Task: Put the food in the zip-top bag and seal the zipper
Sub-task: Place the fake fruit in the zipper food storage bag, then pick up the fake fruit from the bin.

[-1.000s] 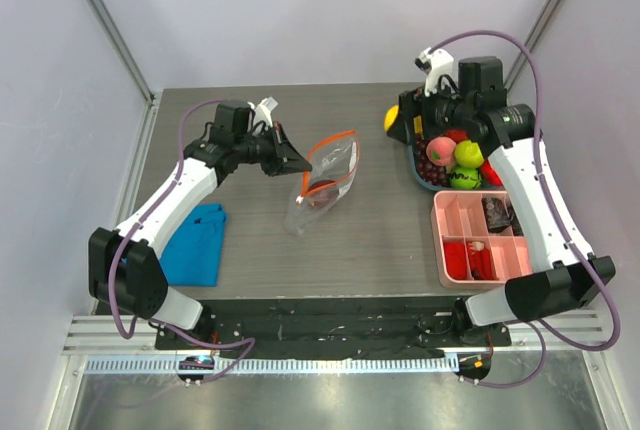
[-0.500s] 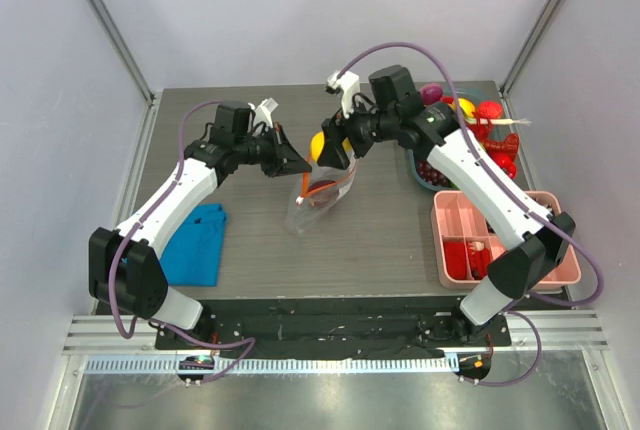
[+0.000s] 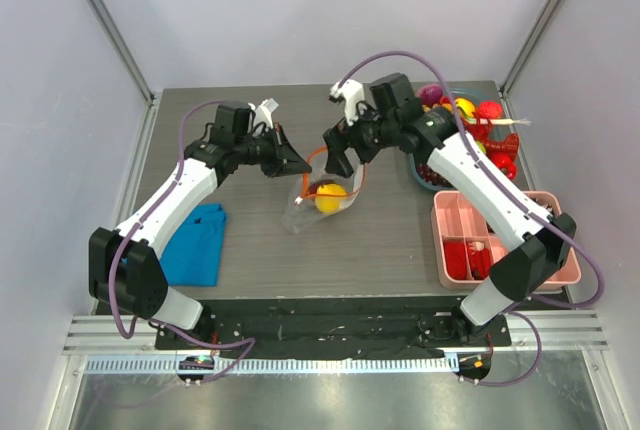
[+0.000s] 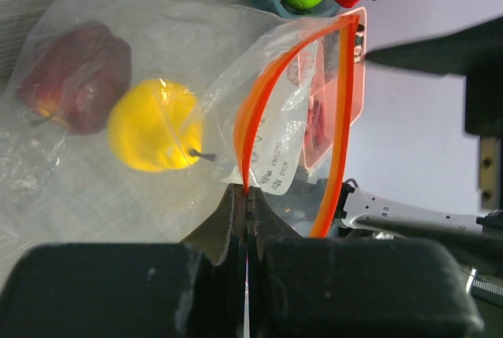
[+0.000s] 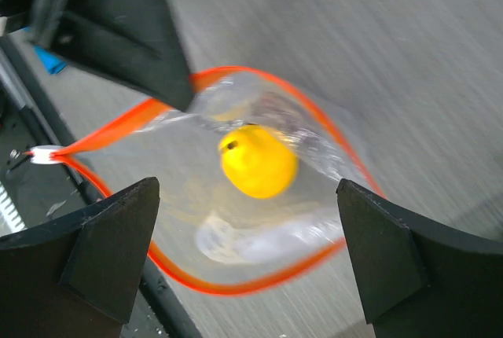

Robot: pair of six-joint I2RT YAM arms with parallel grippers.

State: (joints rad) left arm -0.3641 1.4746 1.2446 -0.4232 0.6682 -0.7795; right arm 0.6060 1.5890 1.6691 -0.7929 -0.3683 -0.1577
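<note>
The zip-top bag [image 3: 312, 205] lies mid-table with its mouth held wide. My left gripper [image 3: 300, 162] is shut on the left side of the orange zipper [image 4: 250, 130], its fingertips pinched together around the strip. Inside the bag are a yellow fruit [image 3: 331, 197] and a dark red fruit [image 4: 75, 78]. My right gripper [image 3: 345, 155] hangs open just above the bag's mouth, nothing between its fingers; the yellow fruit [image 5: 258, 161] shows below them, ringed by the zipper [image 5: 236, 289]. More food [image 3: 480, 125] sits piled at the back right.
A blue bowl [image 3: 424, 176] holds the remaining toy fruit by the right wall. In front of it is a pink divided tray [image 3: 437, 240] with small items. A folded blue cloth [image 3: 195, 245] lies at the left, beside my left arm.
My right gripper swung from the bowl to the bag's mouth with the yellow fruit, then opened; the fruit now lies inside the bag. The left gripper has not moved.
</note>
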